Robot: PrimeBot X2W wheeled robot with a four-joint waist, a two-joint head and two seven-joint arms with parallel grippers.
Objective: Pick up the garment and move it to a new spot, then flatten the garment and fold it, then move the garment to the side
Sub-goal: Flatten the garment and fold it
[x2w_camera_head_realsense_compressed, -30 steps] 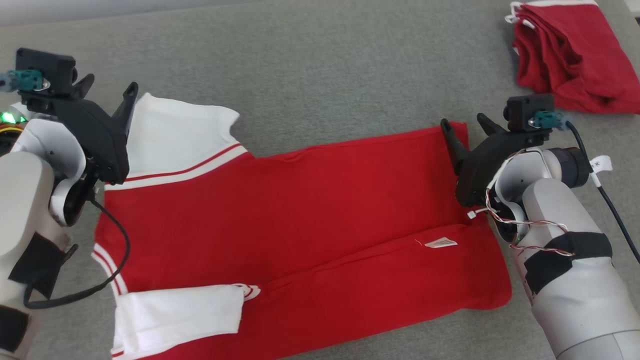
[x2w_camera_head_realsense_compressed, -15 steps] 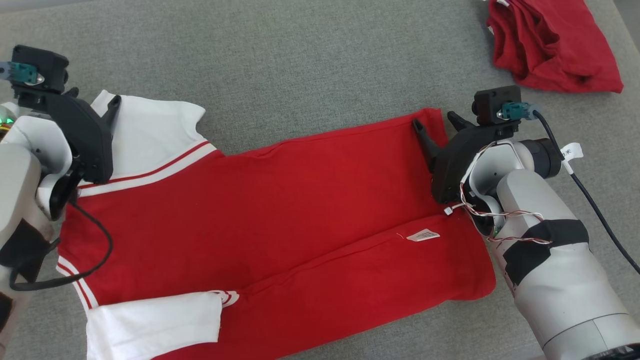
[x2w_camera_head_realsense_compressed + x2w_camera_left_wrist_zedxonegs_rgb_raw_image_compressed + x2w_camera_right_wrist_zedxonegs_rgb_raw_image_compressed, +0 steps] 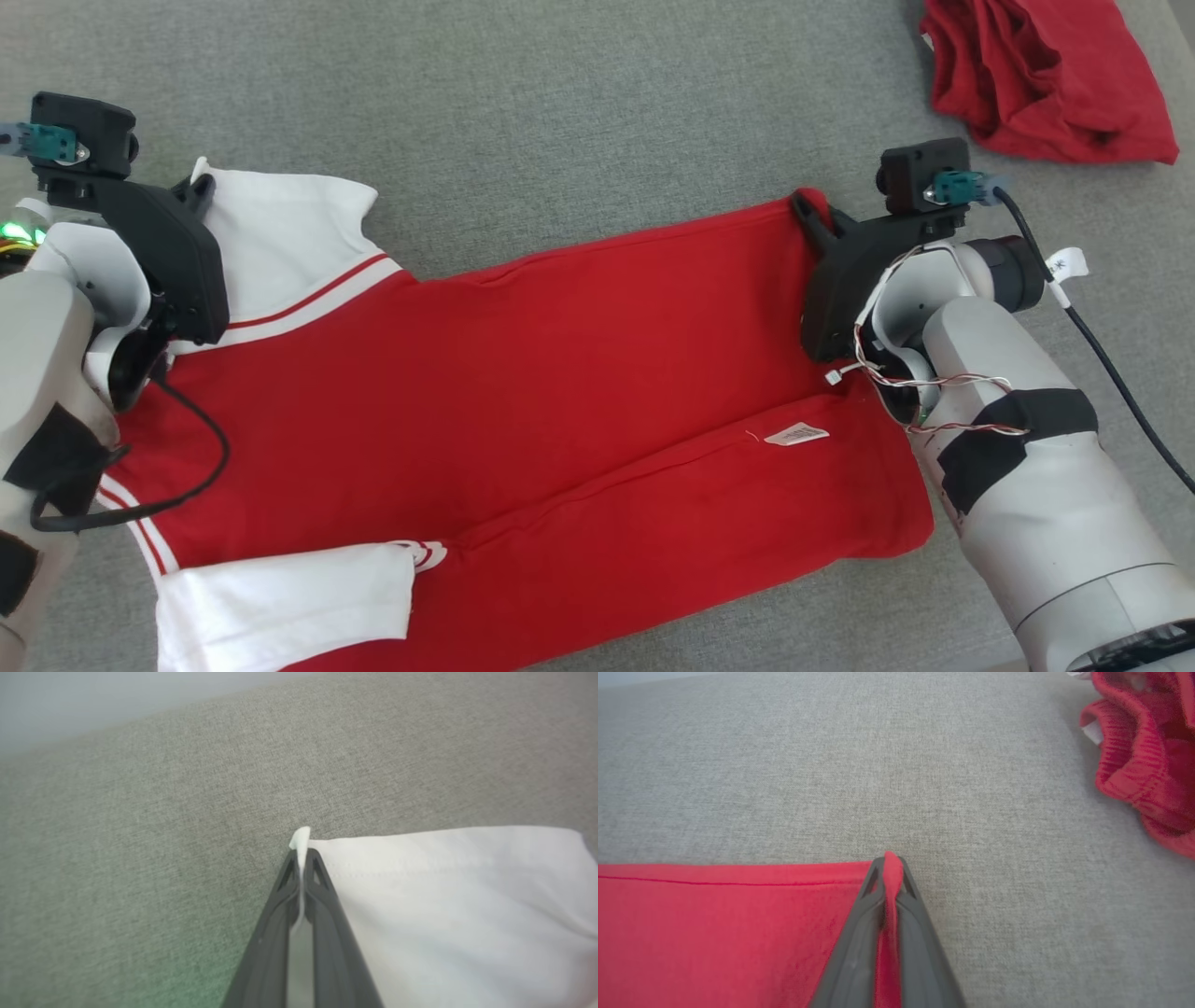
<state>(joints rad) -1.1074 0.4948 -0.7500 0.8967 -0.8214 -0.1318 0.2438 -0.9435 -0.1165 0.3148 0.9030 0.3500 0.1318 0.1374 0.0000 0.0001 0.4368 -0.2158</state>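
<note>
L gripper + R gripper on garment

Beyond the far edge of the garment the grey bench lies bare, with room for a hand to pass. A crumpled red heap sits far-right of the garment, apart from it, blocking that corner.

garment: red, white sleeves, red-white striped trim | surface: grey | crumpled cloth: red
</note>
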